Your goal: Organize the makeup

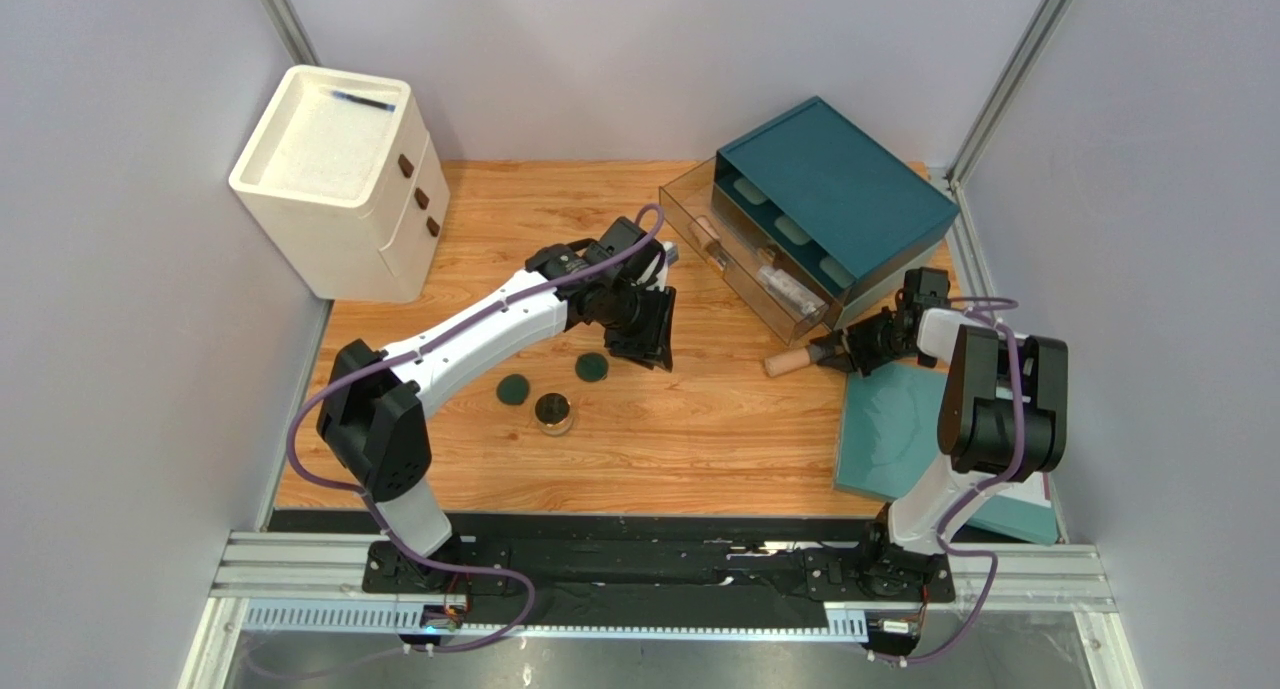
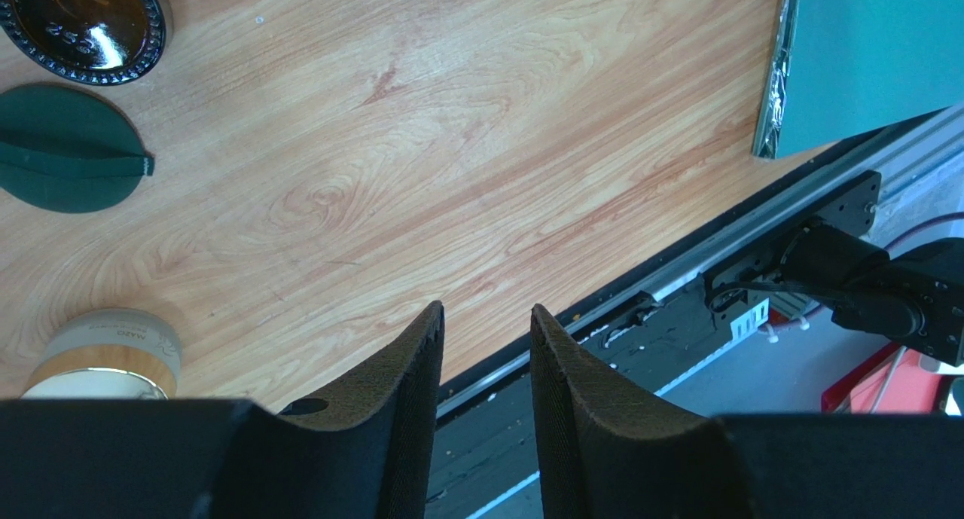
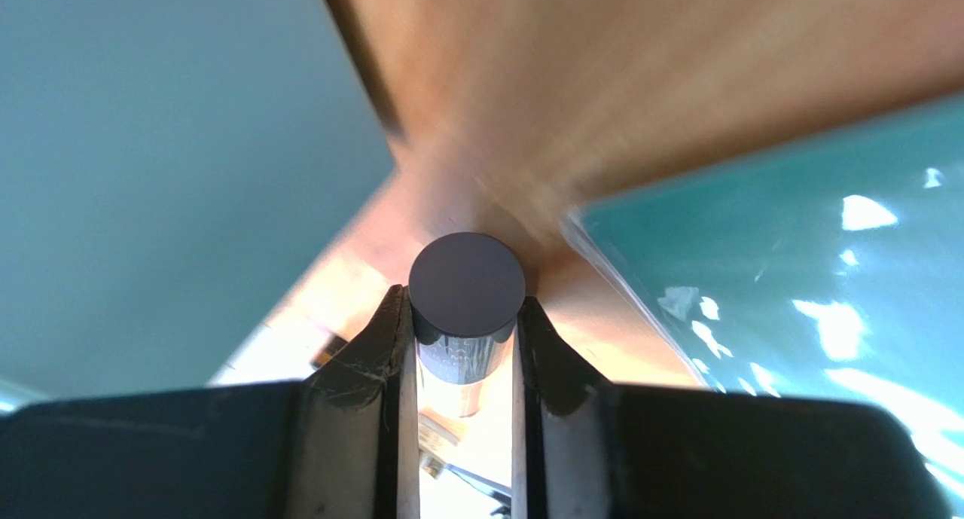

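Observation:
My right gripper [image 1: 831, 353] is shut on the peach tube [image 1: 789, 362] and holds it level, just in front of the teal drawer box [image 1: 834, 187]. In the right wrist view the tube's dark round cap [image 3: 466, 284] sits between my fingers [image 3: 387, 338]. My left gripper [image 1: 643, 337] is open and empty above mid table [image 2: 487, 310]. Below it lie two dark green discs [image 1: 514, 391] [image 1: 592, 367] and a round jar [image 1: 556, 413]. The left wrist view shows a dark jar [image 2: 85, 22], a green disc [image 2: 68, 146] and a wood-banded jar [image 2: 108, 355].
The box's clear drawer [image 1: 736, 254] is pulled out, with a clear bottle [image 1: 784, 289] and a small brown item [image 1: 706, 238] in it. A white drawer cabinet [image 1: 338, 179] stands back left. A flat teal panel [image 1: 917, 434] lies front right.

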